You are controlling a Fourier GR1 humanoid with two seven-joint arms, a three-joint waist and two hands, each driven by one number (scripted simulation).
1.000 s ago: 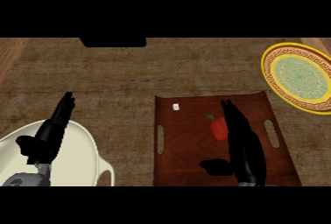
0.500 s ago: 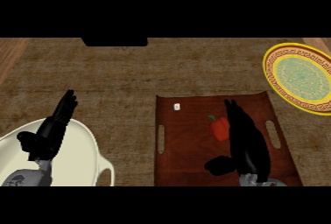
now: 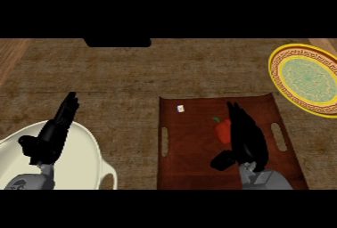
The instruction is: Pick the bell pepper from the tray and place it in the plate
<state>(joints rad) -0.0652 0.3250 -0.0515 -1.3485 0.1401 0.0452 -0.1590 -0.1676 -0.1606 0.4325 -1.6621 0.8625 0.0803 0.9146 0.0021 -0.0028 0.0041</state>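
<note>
- Bell pepper point(image 3: 222, 130): the red one with its green stem lies on the brown tray point(image 3: 191, 164), about midway up and a little right of the tray's centre, not yet lifted.
- My right hand point(image 3: 247, 142) is over the tray just to the right of the pepper. Its fingers point(image 3: 236, 116) are stretched straight and held together, pointing away from me, and the thumb sticks out low on the left. The pepper sits against or just beside the fingers' left edge; I cannot tell whether they touch. Nothing is pinched.
- My left hand point(image 3: 51, 138) rests at the lower left with its fingers straight, above the rim of a cream bowl point(image 3: 79, 151), and has no part in this.
- As I judge it, the step in hand is the approach to the grasp: my hand is alongside the pepper but not closed round it.
- The next move calls for me to bring the thumb and fingers in on opposite sides of the pepper, close on its body, then lift it clear of the tray.
- The plate point(image 3: 277, 78), yellow-rimmed with a green middle, lies beyond the tray's far right corner, well apart from the pepper, so the carry would go forward and to the right.
- A small white thing point(image 3: 179, 107) near the tray's far left corner is out of my way.
</note>
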